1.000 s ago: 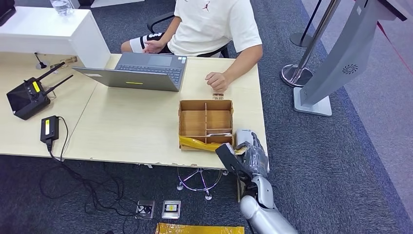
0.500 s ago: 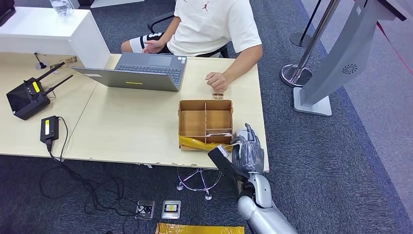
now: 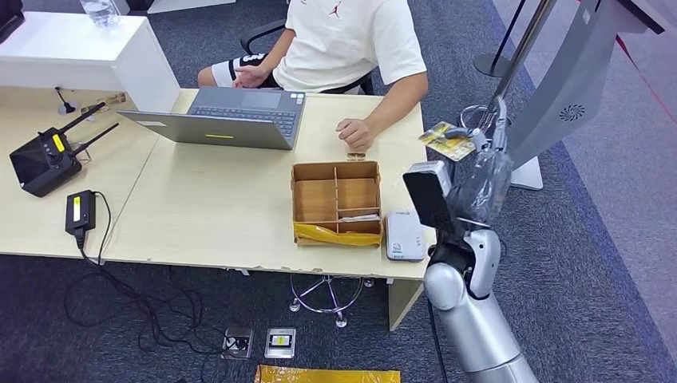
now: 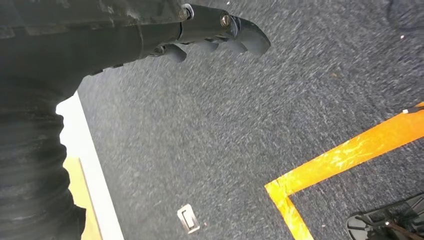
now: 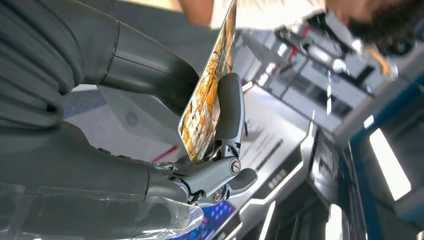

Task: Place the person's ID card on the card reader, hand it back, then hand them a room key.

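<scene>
Yellow-patterned and flat, the card (image 3: 446,140) is pinched in the raised right hand (image 3: 477,171) beyond the tabletop (image 3: 223,207) edge, while the left hand (image 4: 215,35) hangs curled, holding nothing.

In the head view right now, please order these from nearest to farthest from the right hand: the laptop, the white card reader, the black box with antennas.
1. White card reader: nearest the right hand, at the table's near edge.
2. Laptop: across the table, before the person.
3. Black box with antennas: far left side.
</scene>
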You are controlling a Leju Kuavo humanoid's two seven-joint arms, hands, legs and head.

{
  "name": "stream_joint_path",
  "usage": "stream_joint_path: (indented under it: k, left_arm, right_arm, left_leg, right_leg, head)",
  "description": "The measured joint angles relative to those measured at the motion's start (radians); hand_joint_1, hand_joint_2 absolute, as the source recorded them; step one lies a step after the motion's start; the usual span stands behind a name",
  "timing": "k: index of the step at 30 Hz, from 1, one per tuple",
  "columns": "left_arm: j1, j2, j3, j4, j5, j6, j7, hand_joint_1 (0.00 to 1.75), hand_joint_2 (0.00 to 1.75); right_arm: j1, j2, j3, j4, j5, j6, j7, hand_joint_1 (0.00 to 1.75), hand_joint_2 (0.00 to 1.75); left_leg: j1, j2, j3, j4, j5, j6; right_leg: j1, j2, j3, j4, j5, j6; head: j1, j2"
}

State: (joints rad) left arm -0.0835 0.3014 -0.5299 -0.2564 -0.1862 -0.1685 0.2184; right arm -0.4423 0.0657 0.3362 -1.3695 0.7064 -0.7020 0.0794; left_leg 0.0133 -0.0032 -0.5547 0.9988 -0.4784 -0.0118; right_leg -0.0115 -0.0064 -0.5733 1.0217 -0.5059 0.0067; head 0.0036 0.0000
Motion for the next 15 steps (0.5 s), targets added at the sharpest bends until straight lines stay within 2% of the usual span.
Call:
stream_joint_path:
  k: [3, 6, 11, 15]
  left_arm:
    - [-0.001, 0.001, -0.009, 0.0, -0.013, 0.001, -0.017, 0.0, 1.75]
    - [-0.003, 0.002, -0.022, 0.0, -0.03, 0.001, -0.033, 0.0, 1.75]
    - [-0.013, 0.004, -0.047, -0.001, -0.061, -0.002, -0.049, 0.0, 1.75]
    - [-0.031, 0.004, -0.066, -0.001, -0.083, -0.019, -0.049, 0.0, 1.75]
  right_arm:
    - [-0.047, -0.018, 0.006, -0.057, 0.03, 0.017, 0.082, 1.75, 1.75]
    - [-0.12, -0.037, 0.045, -0.052, 0.079, 0.102, 0.161, 1.75, 1.75]
    - [-0.248, -0.047, 0.137, 0.057, 0.178, 0.27, 0.224, 1.75, 1.75]
    - [-0.31, -0.049, 0.191, 0.17, 0.236, 0.342, 0.257, 1.75, 1.75]
  left_leg:
    - [0.0, 0.001, 0.0, 0.0, 0.0, 0.0]
    - [0.0, 0.003, 0.0, 0.0, 0.0, 0.0]
    - [0.001, 0.002, 0.0, 0.0, 0.001, 0.0]
    - [0.001, 0.0, -0.001, 0.0, 0.001, 0.0]
  right_leg:
    - [0.0, 0.001, 0.0, 0.0, 0.0, 0.0]
    - [0.0, 0.002, 0.0, 0.0, 0.001, 0.0]
    - [0.001, 0.0, 0.0, 0.0, 0.001, 0.0]
    - [0.001, -0.001, 0.0, 0.0, 0.001, 0.0]
  head:
    - [0.0, 0.0]
    - [0.0, 0.0]
    - [0.0, 0.0]
    - [0.0, 0.0]
